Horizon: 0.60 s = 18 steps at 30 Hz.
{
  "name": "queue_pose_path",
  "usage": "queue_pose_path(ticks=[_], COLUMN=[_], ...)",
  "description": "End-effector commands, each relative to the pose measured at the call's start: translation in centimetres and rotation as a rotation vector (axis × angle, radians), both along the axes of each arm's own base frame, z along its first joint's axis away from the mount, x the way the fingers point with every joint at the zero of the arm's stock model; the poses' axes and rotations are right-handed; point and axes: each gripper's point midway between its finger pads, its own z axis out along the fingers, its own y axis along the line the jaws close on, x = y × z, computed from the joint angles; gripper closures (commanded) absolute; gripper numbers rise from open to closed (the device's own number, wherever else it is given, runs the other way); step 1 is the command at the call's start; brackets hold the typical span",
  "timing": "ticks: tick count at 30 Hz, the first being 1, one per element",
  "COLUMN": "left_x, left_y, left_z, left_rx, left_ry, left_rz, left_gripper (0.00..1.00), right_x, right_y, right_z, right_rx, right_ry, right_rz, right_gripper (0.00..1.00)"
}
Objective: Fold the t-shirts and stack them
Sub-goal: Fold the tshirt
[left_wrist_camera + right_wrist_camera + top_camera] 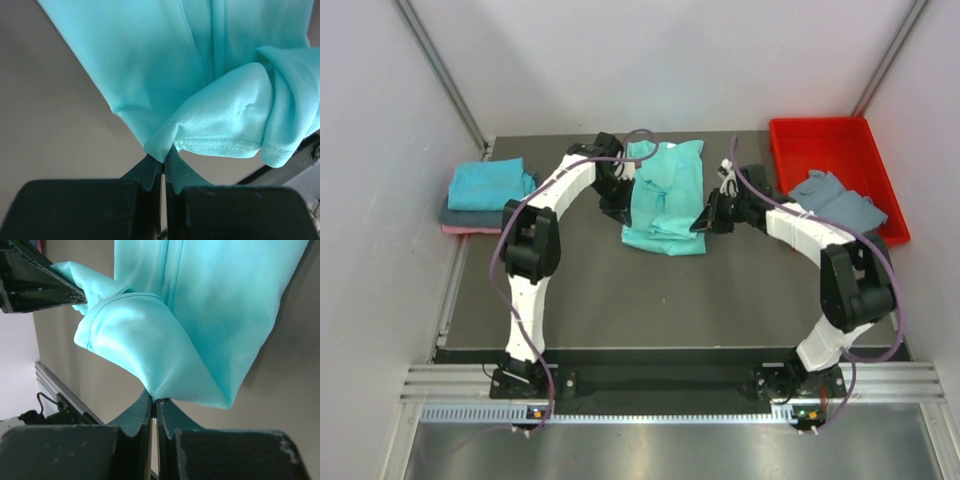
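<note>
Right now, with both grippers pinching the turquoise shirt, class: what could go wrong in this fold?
1. The left gripper and right gripper each pinch only a small tip of the turquoise shirt; either edge could slip free.
2. The cloth is bunched and doubled over near both grips, so the fold may come out crooked.

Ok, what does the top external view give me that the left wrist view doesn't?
Only the top external view: at the left edge of the table, a folded teal t-shirt lies over a grey-blue layer and a pink layer. At the far right, the red tray holds a slate grey-blue t-shirt.
Only the left wrist view: the left jaws shut on a pinch of cloth by the stitched hem, and the mesh weave.
Both: the turquoise t-shirt on the table.
</note>
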Motion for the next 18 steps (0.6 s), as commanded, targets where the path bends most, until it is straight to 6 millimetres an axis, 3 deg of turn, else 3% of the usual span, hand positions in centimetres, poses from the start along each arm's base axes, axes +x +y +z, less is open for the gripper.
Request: queue_pose_path(ticks=[1, 3, 5, 10, 18], left_x=[2.7, 4.3, 5.4, 9.1, 12.1], left_y=[-0.9, -1.3, -1.3, -0.7, 1.1], left_z=[0.3, 0.9, 0.1, 1.6, 2.1], left_rx=[-0.018, -0.026, -0.027, -0.052, -0.06], left_ry=[-0.05, -0.09, -0.095, -0.194, -0.253], left_rz=[-0.019, -0.016, -0.005, 0.039, 0.112], left_gripper=[1.0, 1.0, 1.0, 1.0, 1.0], right_x=[4.3, 5.4, 6.7, 9.8, 12.3], right_y=[0.9, 1.0, 1.3, 1.2, 0.5], right_z=[2.2, 2.0, 1.8, 1.4, 0.9], right_rx=[0.029, 0.031, 0.031, 0.029, 0.018], right_ry=[-0.139, -0.142, -0.145, -0.159, -0.178], right_rz=[0.025, 0.021, 0.02, -0.002, -0.036], right_gripper=[1.0, 1.0, 1.0, 1.0, 1.0])
